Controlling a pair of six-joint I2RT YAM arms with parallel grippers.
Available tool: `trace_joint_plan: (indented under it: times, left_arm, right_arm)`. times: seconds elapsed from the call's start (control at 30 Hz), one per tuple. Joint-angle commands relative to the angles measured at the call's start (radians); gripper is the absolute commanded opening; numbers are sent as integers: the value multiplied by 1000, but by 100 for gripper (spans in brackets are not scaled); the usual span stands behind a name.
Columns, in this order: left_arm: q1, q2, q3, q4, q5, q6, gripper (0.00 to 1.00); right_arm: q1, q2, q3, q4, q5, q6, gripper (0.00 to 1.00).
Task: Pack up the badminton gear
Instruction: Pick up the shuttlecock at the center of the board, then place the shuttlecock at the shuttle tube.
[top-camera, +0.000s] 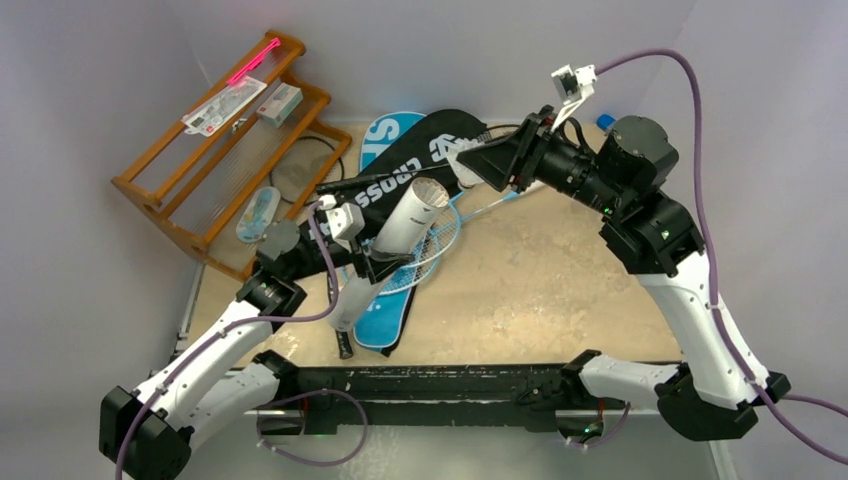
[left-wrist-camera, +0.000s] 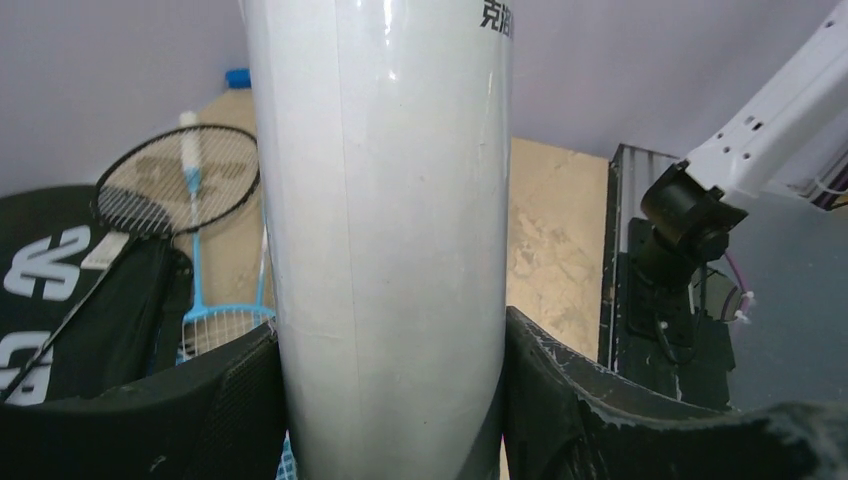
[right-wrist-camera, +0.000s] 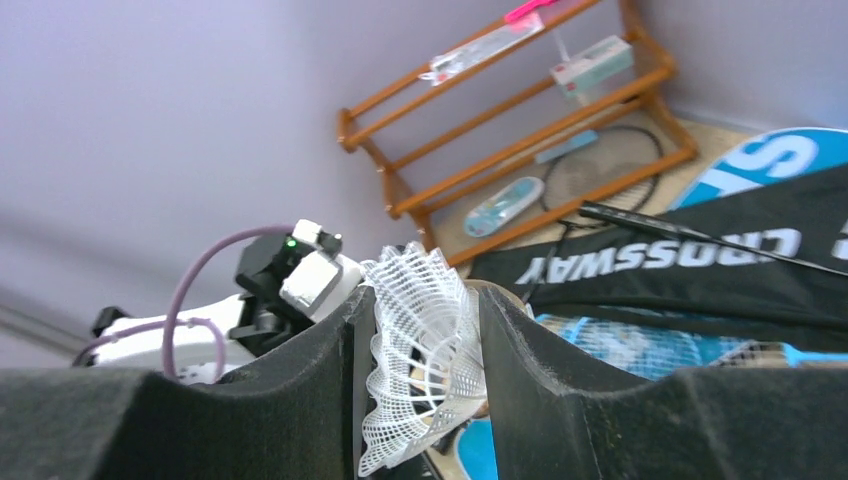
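The white tube (left-wrist-camera: 385, 200), tilted above the table (top-camera: 560, 290), sits clenched mid-body in the left end effector (left-wrist-camera: 390, 420). It looks rigid, light and likely slick. The right end effector (right-wrist-camera: 418, 400) pinches the shuttlecock (right-wrist-camera: 420, 330) near the tube's mouth. It looks featherlight and crushable, so hold it gently.

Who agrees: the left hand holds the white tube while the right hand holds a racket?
No: the right hand holds a white shuttlecock, not a racket; the right wrist view shows it. The left hand does hold the white tube.
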Motion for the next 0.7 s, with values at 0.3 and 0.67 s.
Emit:
trace_joint_plan:
  times: [0.3,0.67]
  left_arm:
    - [0,45,-1,410,166,-154,62]
    - [-10,49,-1,433,159,-160,63]
  right_arm:
    - [-4,34,-105,336,-289,214,46]
    - [-4,21,-233,414,-295,215,84]
